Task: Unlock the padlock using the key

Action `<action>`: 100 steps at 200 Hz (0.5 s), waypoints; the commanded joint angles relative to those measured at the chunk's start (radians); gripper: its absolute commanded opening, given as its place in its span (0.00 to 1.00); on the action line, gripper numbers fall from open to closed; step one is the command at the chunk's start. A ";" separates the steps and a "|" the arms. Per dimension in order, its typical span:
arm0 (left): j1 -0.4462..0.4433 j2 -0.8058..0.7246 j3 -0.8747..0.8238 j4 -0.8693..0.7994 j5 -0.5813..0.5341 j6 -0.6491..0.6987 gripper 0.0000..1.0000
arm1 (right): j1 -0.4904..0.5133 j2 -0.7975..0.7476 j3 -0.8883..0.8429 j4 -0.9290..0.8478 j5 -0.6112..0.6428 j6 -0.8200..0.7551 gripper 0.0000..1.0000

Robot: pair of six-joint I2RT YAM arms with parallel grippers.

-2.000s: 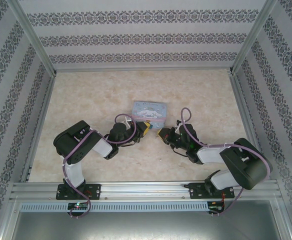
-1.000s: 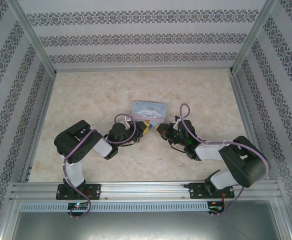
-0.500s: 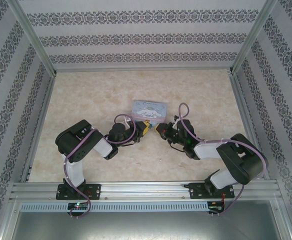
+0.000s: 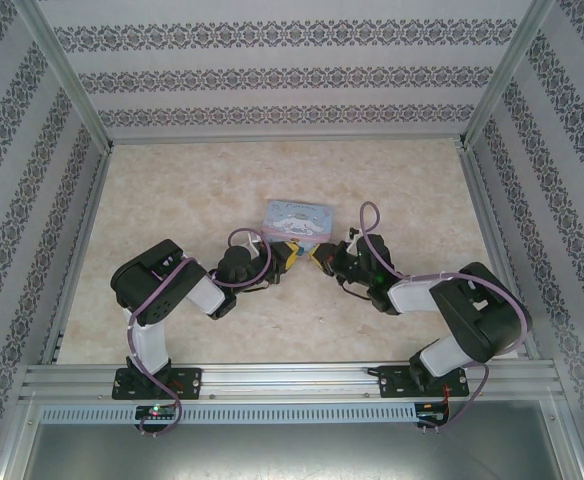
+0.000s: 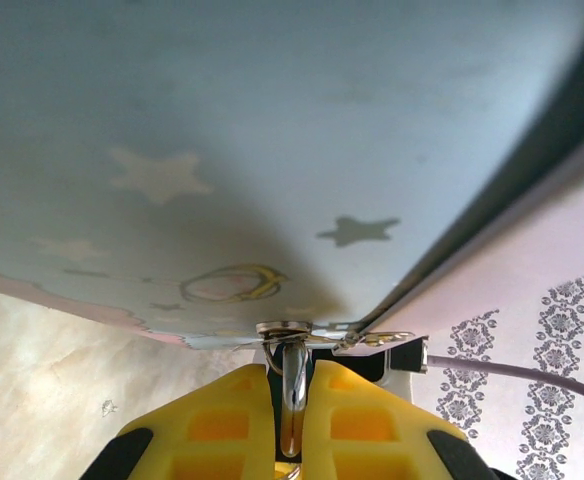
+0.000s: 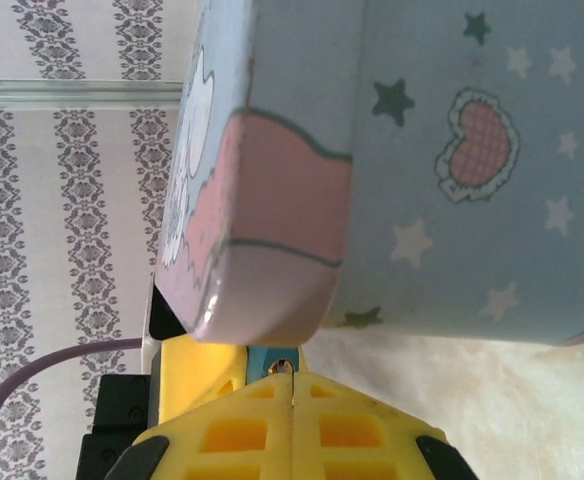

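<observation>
The padlock hangs from the front of the pastel-blue tin [image 4: 297, 218]. Its shiny shackle [image 5: 293, 395] is pinched between the yellow fingers of my left gripper [image 5: 292, 372], which is shut on it just under the tin's hasp [image 5: 317, 332]. In the right wrist view the padlock's teal body [image 6: 270, 357] shows below the tin's corner. My right gripper [image 6: 292, 376] is shut on the key, whose small metal tip [image 6: 285, 367] pokes out right against the teal body. From above, the left gripper [image 4: 290, 255] and right gripper [image 4: 318, 258] nearly meet before the tin.
The tin [image 6: 422, 170] stands mid-table on the beige marbled surface [image 4: 172, 200]. Patterned walls enclose the back and sides, with metal frame posts [image 4: 67, 80] at the corners. Purple cables [image 4: 372, 225] loop off both wrists.
My right gripper has moved forward with the key, closing in on the padlock in front of the tin. The left arm has stayed put.
</observation>
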State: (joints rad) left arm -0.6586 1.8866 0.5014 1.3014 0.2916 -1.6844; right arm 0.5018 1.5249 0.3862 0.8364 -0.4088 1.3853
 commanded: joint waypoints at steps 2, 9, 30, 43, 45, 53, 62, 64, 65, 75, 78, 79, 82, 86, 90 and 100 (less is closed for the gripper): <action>-0.003 -0.041 0.020 0.121 0.054 0.002 0.00 | -0.020 0.025 0.034 0.065 -0.030 -0.005 0.00; -0.003 -0.043 0.022 0.121 0.056 0.002 0.00 | -0.023 0.032 0.038 0.070 -0.033 -0.002 0.00; -0.004 -0.046 0.026 0.121 0.055 0.002 0.00 | -0.018 0.051 0.050 0.085 -0.040 0.004 0.00; -0.006 -0.046 0.027 0.121 0.051 -0.002 0.00 | -0.009 0.058 0.053 0.095 -0.039 0.009 0.00; -0.006 -0.046 0.027 0.121 0.050 -0.001 0.00 | -0.006 0.059 0.053 0.096 -0.039 0.010 0.00; -0.006 -0.046 0.026 0.121 0.046 -0.004 0.00 | 0.002 0.062 0.053 0.100 -0.034 0.012 0.00; -0.007 -0.046 0.027 0.121 0.042 -0.006 0.00 | 0.015 0.064 0.052 0.105 -0.026 0.014 0.00; -0.007 -0.046 0.028 0.121 0.040 -0.007 0.00 | 0.019 0.065 0.052 0.106 -0.024 0.015 0.00; -0.008 -0.046 0.029 0.121 0.040 -0.007 0.00 | 0.020 0.065 0.051 0.107 -0.023 0.016 0.00; -0.010 -0.047 0.028 0.121 0.033 -0.009 0.00 | 0.035 0.066 0.047 0.113 -0.009 0.021 0.00; -0.010 -0.046 0.029 0.120 0.033 -0.010 0.00 | 0.040 0.067 0.045 0.115 -0.005 0.022 0.00; -0.010 -0.046 0.029 0.120 0.032 -0.011 0.00 | 0.041 0.067 0.044 0.116 -0.004 0.022 0.00; -0.010 -0.046 0.031 0.122 0.030 -0.013 0.00 | 0.045 0.067 0.043 0.119 0.000 0.023 0.00; -0.011 -0.046 0.031 0.122 0.029 -0.014 0.00 | 0.048 0.070 0.041 0.123 0.004 0.024 0.00; -0.011 -0.046 0.033 0.122 0.030 -0.017 0.00 | 0.050 0.072 0.039 0.127 0.007 0.027 0.00; -0.012 -0.047 0.039 0.122 0.027 -0.023 0.00 | 0.052 0.081 0.032 0.142 0.011 0.032 0.00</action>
State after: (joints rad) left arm -0.6521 1.8839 0.5014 1.3048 0.2630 -1.6855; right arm 0.5140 1.5814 0.4103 0.8917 -0.3904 1.4010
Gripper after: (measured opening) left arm 0.092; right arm 0.065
